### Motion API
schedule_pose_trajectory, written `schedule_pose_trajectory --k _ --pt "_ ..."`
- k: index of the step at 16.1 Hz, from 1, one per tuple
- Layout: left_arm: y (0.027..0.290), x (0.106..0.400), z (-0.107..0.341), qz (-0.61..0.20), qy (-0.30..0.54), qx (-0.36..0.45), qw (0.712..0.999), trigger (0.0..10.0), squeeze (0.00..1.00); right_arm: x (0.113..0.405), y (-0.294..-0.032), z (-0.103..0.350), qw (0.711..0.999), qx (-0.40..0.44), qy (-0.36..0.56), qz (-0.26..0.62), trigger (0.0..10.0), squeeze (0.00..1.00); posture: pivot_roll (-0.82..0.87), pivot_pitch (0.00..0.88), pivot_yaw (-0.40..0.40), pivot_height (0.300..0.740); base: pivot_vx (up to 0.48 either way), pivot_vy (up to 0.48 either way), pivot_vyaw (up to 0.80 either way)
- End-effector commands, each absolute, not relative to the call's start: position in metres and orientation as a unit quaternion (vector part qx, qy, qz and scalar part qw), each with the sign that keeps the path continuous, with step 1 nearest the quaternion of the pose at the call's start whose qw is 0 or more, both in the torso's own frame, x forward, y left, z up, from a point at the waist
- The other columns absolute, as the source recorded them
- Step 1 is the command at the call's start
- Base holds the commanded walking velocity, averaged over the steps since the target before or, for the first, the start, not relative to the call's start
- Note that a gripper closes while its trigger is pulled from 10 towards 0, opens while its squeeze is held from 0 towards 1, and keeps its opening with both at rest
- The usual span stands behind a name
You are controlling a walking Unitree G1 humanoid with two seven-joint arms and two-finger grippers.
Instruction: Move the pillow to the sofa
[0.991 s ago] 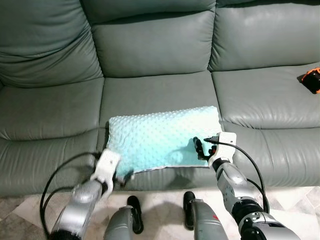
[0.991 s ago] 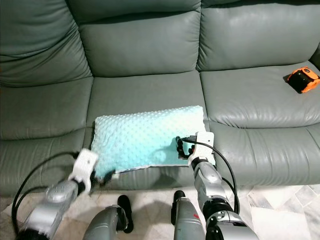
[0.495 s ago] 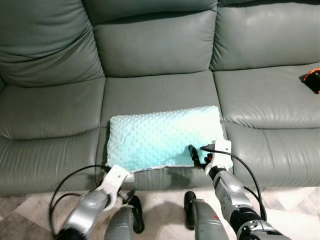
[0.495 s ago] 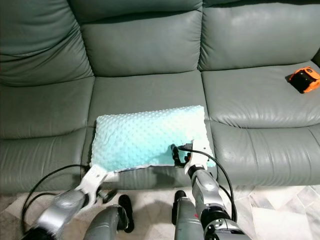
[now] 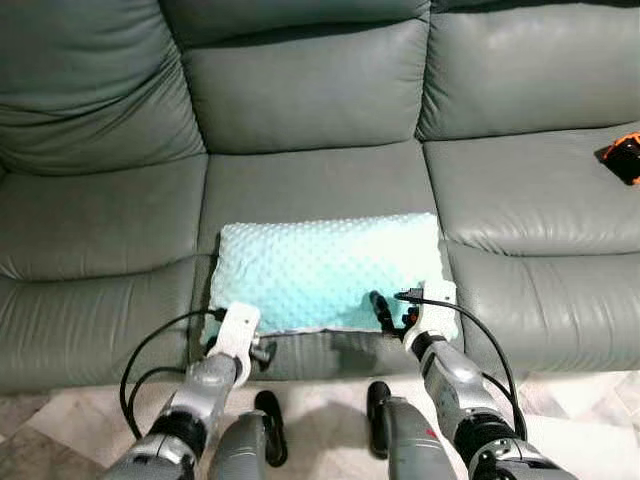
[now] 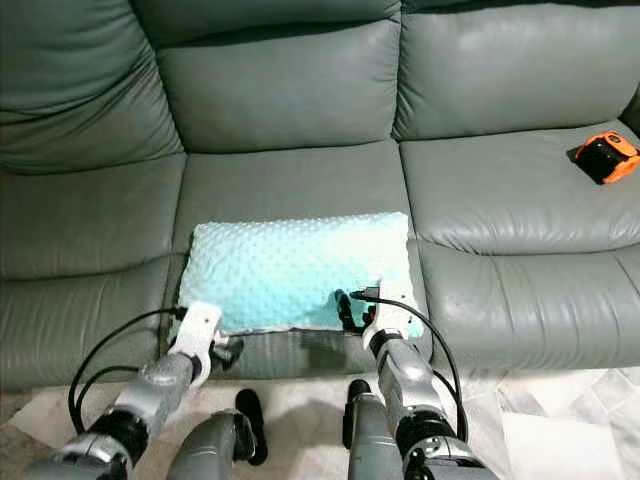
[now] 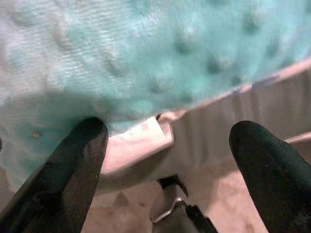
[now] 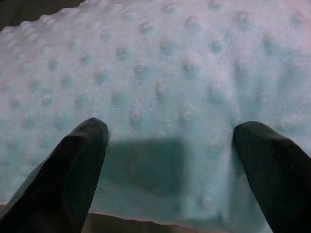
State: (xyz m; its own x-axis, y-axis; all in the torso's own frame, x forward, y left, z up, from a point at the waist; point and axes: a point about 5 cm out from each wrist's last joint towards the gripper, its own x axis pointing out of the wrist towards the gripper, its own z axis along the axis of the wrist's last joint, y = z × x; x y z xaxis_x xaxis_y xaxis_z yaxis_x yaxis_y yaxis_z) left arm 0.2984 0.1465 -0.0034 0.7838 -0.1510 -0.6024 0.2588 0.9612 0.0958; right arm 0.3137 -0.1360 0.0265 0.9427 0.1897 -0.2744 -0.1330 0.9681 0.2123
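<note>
A mint-green dotted pillow [image 5: 325,268] lies flat on the middle seat of the grey leather sofa [image 5: 300,90], its front edge at the seat's front. My left gripper [image 7: 170,131] is open at the pillow's front left corner [image 7: 141,141], holding nothing. Its white wrist block [image 5: 238,325] sits just below that corner. My right gripper [image 8: 172,131] is open over the pillow's front right part [image 8: 160,73], with its fingers [image 5: 382,310] at the front edge and nothing between them.
An orange and black object [image 6: 605,157] rests on the right seat cushion. My legs and black feet [image 5: 268,425] stand on the pale tiled floor [image 6: 560,430] just before the sofa front. The left seat [image 5: 90,220] lies beside the pillow.
The left gripper came down by the pillow's front left corner. The right gripper slid back toward the pillow's front edge. The pillow now lies squarer on the seat.
</note>
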Motion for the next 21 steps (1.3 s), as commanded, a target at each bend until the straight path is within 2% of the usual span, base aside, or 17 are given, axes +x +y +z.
schedule_pose_trajectory --k 1,5,8,11,18,21 --pt "0.152 0.288 -0.015 -0.090 0.334 0.079 0.935 10.0 0.00 0.308 -0.134 0.019 0.978 0.102 0.163 0.077 10.0 0.00 -0.13 0.423 0.080 0.740 0.000 0.000 0.00" --pt "0.148 0.297 -0.008 -0.074 0.320 0.063 0.943 10.0 0.00 0.312 -0.138 0.024 0.983 0.086 0.153 0.061 10.0 0.00 -0.12 0.425 0.082 0.740 0.000 0.000 0.00" --pt "0.136 0.298 -0.006 -0.093 0.312 0.045 0.945 10.0 0.00 0.318 -0.144 0.031 0.989 0.052 0.136 0.041 10.0 0.00 -0.12 0.426 0.084 0.740 0.000 0.000 0.00" --pt "0.130 0.293 -0.011 -0.105 0.312 0.030 0.944 10.0 0.00 0.323 -0.144 0.040 0.991 0.054 0.115 0.038 10.0 0.00 -0.11 0.427 0.085 0.740 0.000 0.000 0.00" --pt "0.131 0.289 -0.015 -0.111 0.321 0.023 0.940 10.0 0.00 0.311 -0.104 0.072 0.985 0.127 0.052 0.108 10.0 0.00 -0.12 0.425 0.082 0.740 0.000 0.000 0.00" --pt "0.129 0.290 -0.013 -0.114 0.319 0.020 0.941 10.0 0.00 0.297 -0.090 0.064 0.973 0.163 0.095 0.134 10.0 0.00 -0.12 0.423 0.081 0.740 0.000 0.000 0.00"
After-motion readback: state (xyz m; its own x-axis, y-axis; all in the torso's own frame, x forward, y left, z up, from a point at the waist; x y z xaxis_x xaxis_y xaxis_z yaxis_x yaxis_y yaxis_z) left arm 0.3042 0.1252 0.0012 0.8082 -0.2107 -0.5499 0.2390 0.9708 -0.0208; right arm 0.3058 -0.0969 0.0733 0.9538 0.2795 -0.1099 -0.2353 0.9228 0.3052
